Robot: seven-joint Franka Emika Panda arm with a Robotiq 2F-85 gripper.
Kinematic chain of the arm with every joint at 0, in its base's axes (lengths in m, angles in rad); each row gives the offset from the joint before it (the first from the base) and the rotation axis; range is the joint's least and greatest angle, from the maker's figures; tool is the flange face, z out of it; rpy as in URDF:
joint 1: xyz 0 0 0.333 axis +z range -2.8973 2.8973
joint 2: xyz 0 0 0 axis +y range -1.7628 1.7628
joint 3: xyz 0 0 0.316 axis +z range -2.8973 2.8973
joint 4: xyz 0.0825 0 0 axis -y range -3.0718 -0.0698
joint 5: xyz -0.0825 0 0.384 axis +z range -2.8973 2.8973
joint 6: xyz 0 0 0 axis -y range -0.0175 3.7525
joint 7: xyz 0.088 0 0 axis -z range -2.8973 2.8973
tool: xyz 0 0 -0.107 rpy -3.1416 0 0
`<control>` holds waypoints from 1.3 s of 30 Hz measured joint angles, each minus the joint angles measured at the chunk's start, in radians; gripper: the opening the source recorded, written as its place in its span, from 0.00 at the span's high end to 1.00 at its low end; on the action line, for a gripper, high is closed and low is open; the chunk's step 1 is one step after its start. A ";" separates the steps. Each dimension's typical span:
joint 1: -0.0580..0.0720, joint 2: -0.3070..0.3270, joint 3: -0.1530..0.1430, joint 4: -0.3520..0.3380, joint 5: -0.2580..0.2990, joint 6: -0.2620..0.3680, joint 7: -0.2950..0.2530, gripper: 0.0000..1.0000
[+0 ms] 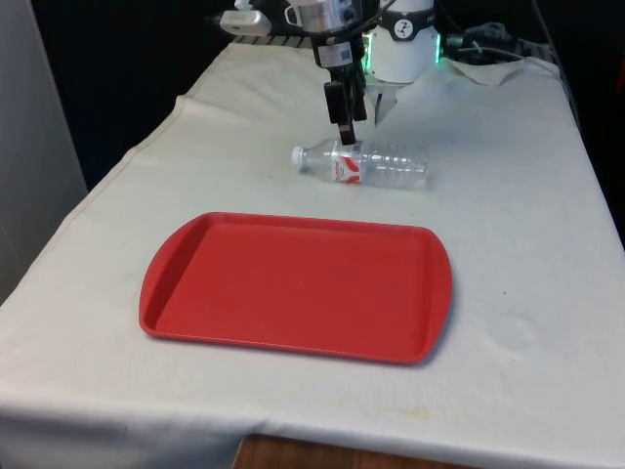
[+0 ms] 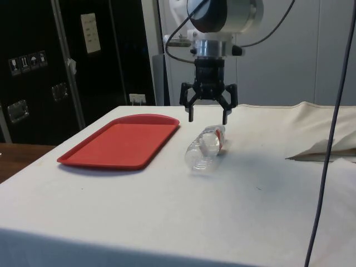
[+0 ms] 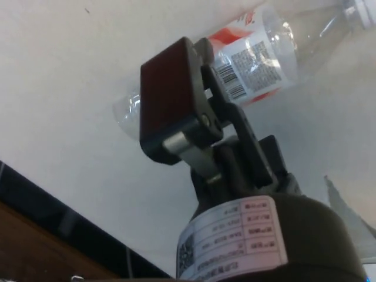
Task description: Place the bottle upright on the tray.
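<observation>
So the table (image 1: pixel 547 274) carries everything, and the red tray (image 1: pixel 293 288) is the landmark: flat, empty, at the camera-side half of the cloth in the front view. Beyond the tray's far rim, apart from it, the clear bottle (image 1: pixel 363 163) lies on its side, roughly parallel to that rim, white cap toward the front view's left, red-and-white label near the cap end. Gripper (image 2: pixel 208 118) hangs directly above the bottle on the tray's far side, fingers spread wide and empty, tips just over the label zone. Step in hand, by judgement: the grasp. Descend straight so the fingers straddle the barrel across its width, close on the labelled section rather than the thin clear body, which likely crushes or rolls. Grip near the cap end eases tipping it upright over the tray.
</observation>
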 measured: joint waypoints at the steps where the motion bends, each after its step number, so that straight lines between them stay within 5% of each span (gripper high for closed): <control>1: 0.000 0.000 0.000 0.000 0.010 -0.002 -0.011 0.00; 14: 0.000 0.036 0.004 0.012 0.106 -0.009 -0.133 0.00; 23: 0.001 0.104 0.010 0.049 0.203 -0.017 -0.264 0.00; 39: -0.001 0.109 -0.006 0.054 0.226 -0.080 -0.384 0.00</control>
